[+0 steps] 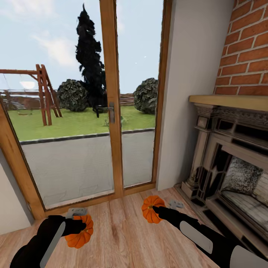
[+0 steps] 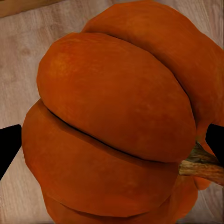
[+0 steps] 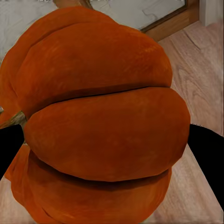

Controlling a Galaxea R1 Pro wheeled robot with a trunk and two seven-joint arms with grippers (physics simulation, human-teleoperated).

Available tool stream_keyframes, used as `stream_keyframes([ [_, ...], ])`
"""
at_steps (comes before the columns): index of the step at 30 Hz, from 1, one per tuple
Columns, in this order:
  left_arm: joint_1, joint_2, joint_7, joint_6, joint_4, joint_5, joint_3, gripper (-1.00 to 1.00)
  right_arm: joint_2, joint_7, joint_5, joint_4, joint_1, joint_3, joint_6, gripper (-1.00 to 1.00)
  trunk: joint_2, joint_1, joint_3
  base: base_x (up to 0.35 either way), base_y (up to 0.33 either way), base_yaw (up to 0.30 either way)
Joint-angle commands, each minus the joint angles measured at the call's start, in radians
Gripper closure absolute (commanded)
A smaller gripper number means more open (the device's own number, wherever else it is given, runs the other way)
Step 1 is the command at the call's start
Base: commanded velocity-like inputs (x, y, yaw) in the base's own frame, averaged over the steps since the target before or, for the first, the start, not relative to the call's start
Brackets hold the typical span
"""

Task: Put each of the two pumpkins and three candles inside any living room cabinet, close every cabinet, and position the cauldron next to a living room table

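Setting: wooden floor [image 1: 123, 238] in front of a tall glass door [image 1: 111, 111] with a wood frame, facing a lawn, swing set, dark conifer and round bushes outside.
Right side of room: ornate fireplace [image 1: 230, 167] with a pale mantel shelf, red brick wall [image 1: 249, 48] above it.
Left gripper [image 1: 76, 225]: low at the head view's left, black arm reaching forward, closed around a bright-orange ribbed pumpkin.
Left pumpkin [image 1: 80, 232]: held above the floor near the door's lower frame; in the left wrist view [image 2: 116, 121] very close, black fingertips [image 2: 9, 147] pressed at either flank, brown stem [image 2: 200, 165] pointing sideways.
Right gripper [image 1: 158, 212]: low at centre right, black arm with grey panel, clamped on the second pumpkin.
Right pumpkin [image 1: 152, 208]: held above the floor between the door and the fireplace base; in the right wrist view [image 3: 102, 126] close up, black fingers [image 3: 207, 158] on both sides, floor and door frame behind.
Spacing: the two pumpkins well apart, one in each gripper.
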Motion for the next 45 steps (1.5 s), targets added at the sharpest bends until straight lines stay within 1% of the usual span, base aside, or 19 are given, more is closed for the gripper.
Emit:
stream_keyframes([
  [1,-0.001,0.001,0.004,0.004,-0.001,0.005,-0.002,1.00,-0.001,-0.006,-0.003,-0.002,-0.002,0.003,0.000,1.00,-0.001,0.000,-0.002,-0.223,0.000,-0.258],
  [7,0.000,0.001,0.004,0.004,-0.001,0.005,-0.002,1.00,-0.002,-0.006,-0.003,0.000,-0.002,0.003,0.000,1.00,-0.001,0.000,-0.005,-0.095,0.000,-0.258],
  [13,-0.001,0.001,0.004,0.004,-0.001,0.005,-0.002,1.00,-0.001,-0.003,-0.003,0.010,-0.002,0.003,0.000,1.00,0.041,-0.023,0.011,-0.007,0.000,-0.258],
  [19,-0.001,0.001,0.004,0.004,-0.001,0.005,-0.002,1.00,-0.002,0.034,-0.003,0.016,-0.002,0.002,0.000,1.00,0.083,-0.046,0.026,0.000,0.000,-0.258],
  [27,-0.001,0.001,0.005,0.003,-0.001,0.004,-0.003,1.00,-0.002,0.038,-0.003,0.021,-0.002,0.002,0.000,1.00,0.139,-0.077,0.047,0.000,0.000,-0.258],
  [31,-0.001,0.002,0.008,0.003,0.006,0.005,-0.003,1.00,-0.002,0.038,-0.003,0.038,-0.002,0.002,0.000,1.00,0.167,-0.092,0.057,0.000,0.000,-0.258],
  [34,-0.002,0.003,0.010,0.000,0.052,0.003,-0.003,1.00,-0.001,0.037,-0.003,0.065,-0.002,0.002,-0.004,1.00,0.188,-0.104,0.064,0.000,0.000,-0.255],
  [38,-0.018,0.005,0.010,-0.008,0.162,0.000,-0.003,1.00,-0.001,0.028,-0.003,0.078,-0.002,0.002,-0.012,1.00,0.216,-0.119,0.073,0.000,0.000,-0.249],
  [40,-0.031,0.004,0.010,-0.027,0.211,-0.001,-0.003,1.00,-0.001,0.025,-0.003,0.081,-0.002,0.002,-0.017,1.00,0.230,-0.127,0.077,0.000,0.000,-0.240],
  [41,-0.040,0.003,0.010,-0.047,0.239,-0.002,-0.004,1.00,-0.001,0.024,-0.003,0.083,-0.002,0.001,-0.022,1.00,0.237,-0.131,0.079,0.000,0.000,-0.234],
  [43,-0.047,0.002,0.010,-0.065,0.266,-0.012,-0.004,1.00,-0.001,0.023,-0.003,0.086,-0.002,0.001,-0.026,1.00,0.251,-0.138,0.084,0.000,0.000,-0.232],
  [45,-0.051,0.001,0.010,-0.072,0.277,-0.030,-0.004,1.00,-0.002,0.023,-0.004,0.091,-0.002,0.001,-0.028,1.00,0.251,-0.138,0.082,0.000,0.000,-0.231],
])
